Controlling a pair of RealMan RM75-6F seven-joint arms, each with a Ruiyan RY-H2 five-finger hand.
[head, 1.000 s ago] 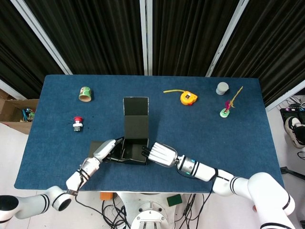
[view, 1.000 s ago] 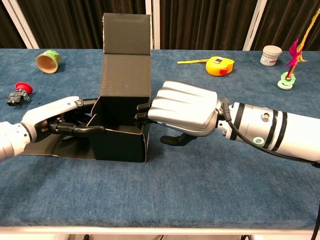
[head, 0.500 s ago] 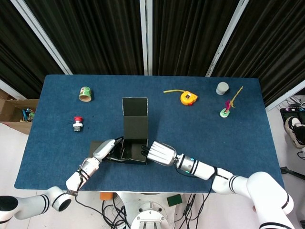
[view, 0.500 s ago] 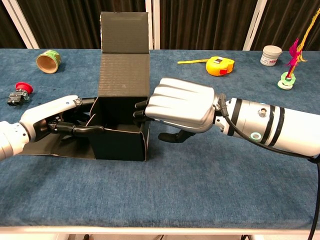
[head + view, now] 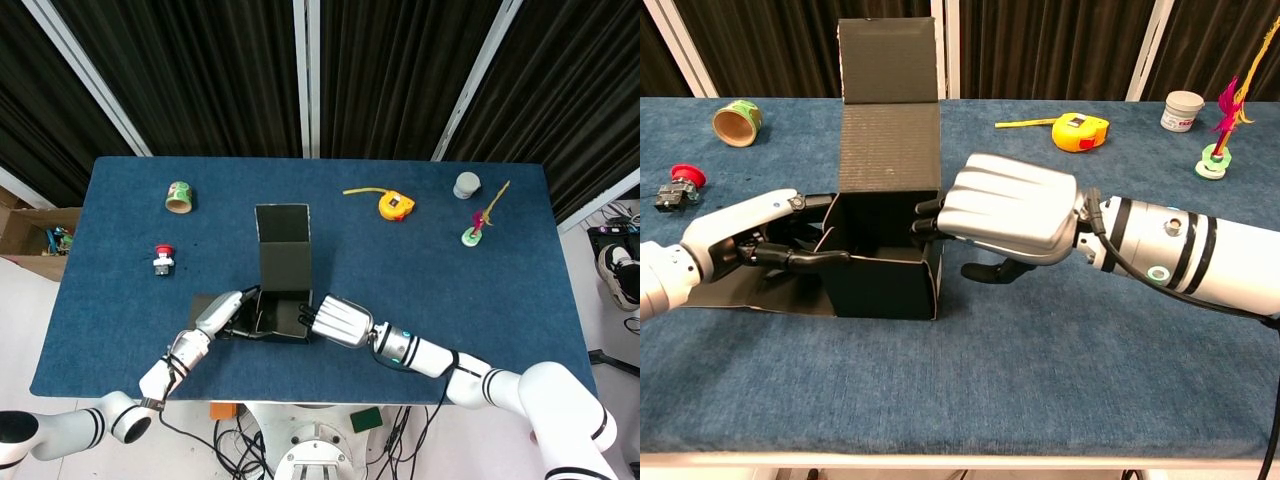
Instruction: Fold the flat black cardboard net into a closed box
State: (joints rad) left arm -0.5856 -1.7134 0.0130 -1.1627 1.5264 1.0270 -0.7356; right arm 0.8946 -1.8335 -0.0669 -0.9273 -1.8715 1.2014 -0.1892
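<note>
The head view looks steeply down from above the robot's own side, taking in the whole blue table (image 5: 450, 280) from its near edge to the black curtain (image 5: 220, 70) across the top of the frame. The chest view sits low and close at the near edge, looking down at a slant across the table (image 5: 970, 390) toward the curtain (image 5: 1060, 45). Both share the cardboard box (image 5: 283, 280) (image 5: 890, 200), left of centre, and both hands beside it. The tape measure (image 5: 394, 206) (image 5: 1080, 131), upper right of centre in each, also appears in both.
</note>
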